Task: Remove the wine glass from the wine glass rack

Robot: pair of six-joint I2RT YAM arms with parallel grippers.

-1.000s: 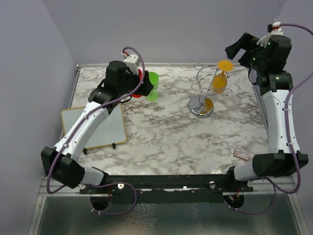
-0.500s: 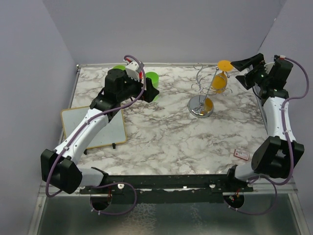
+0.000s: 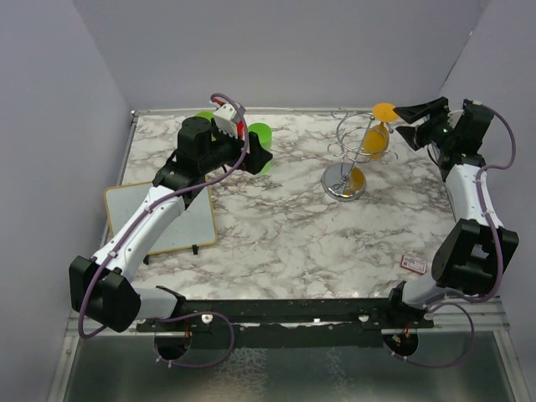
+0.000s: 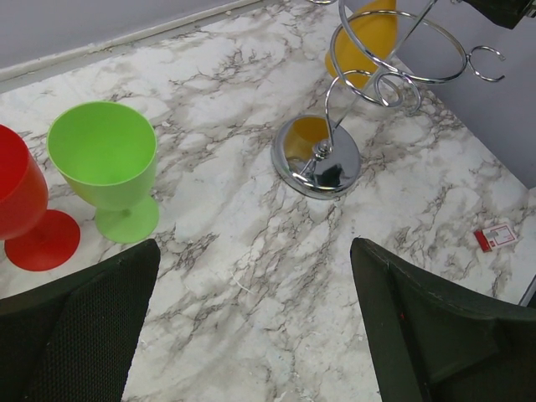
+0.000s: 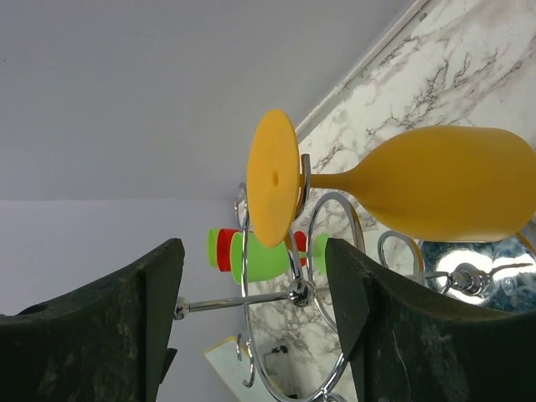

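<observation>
The silver wine glass rack stands at the table's back right. It also shows in the left wrist view and in the right wrist view. An orange wine glass hangs upside down from a rack arm, its foot on top. My right gripper is open and empty, level with that foot and just to its right, not touching it. In the right wrist view the glass lies ahead of the open gripper. My left gripper is open and empty over bare marble, far left of the rack.
A green plastic glass and a red one stand upright at the back left by my left gripper. A white board lies at the left edge. A small red-and-white card lies at the front right. Grey walls close the back and sides.
My right arm has come down from high on the right and now points its open gripper left at the orange glass's foot. My left wrist has shifted slightly, uncovering the green glass.
</observation>
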